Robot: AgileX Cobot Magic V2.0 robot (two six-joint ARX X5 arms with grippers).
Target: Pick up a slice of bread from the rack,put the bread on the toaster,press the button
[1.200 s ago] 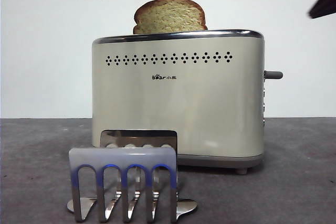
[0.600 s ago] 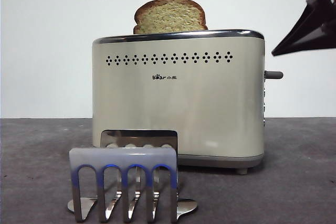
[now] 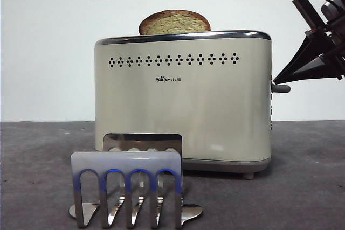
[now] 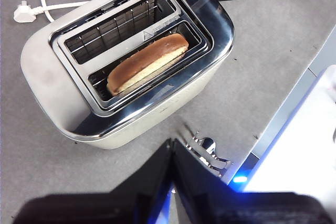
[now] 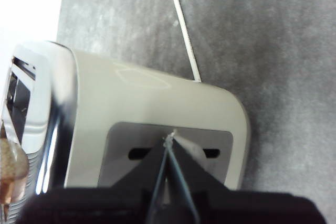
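The cream toaster [image 3: 183, 106] stands mid-table with the slice of bread [image 3: 174, 22] sunk in its near slot, only the domed top showing. From above, the slice of bread [image 4: 147, 64] lies in one slot of the toaster [image 4: 52, 77], and the other slot holds nothing. My right gripper [image 3: 276, 82] is shut, its tip resting on the grey button [image 3: 281, 88] at the toaster's narrow end. In the right wrist view the gripper [image 5: 168, 142] meets the button [image 5: 193, 149] at the lever slot. My left gripper [image 4: 172, 145] hangs shut high above the metal rack [image 3: 126, 187].
A white power cable [image 5: 184, 30] runs from the toaster's back to a plug [image 4: 23, 14] lying on the grey table. The rack [image 4: 207, 150] stands close in front of the toaster. The table's edge [image 4: 283, 114] runs just past the rack.
My right gripper came in from the upper right and down onto the button. The button now sits lower, and the bread has sunk deeper into the slot.
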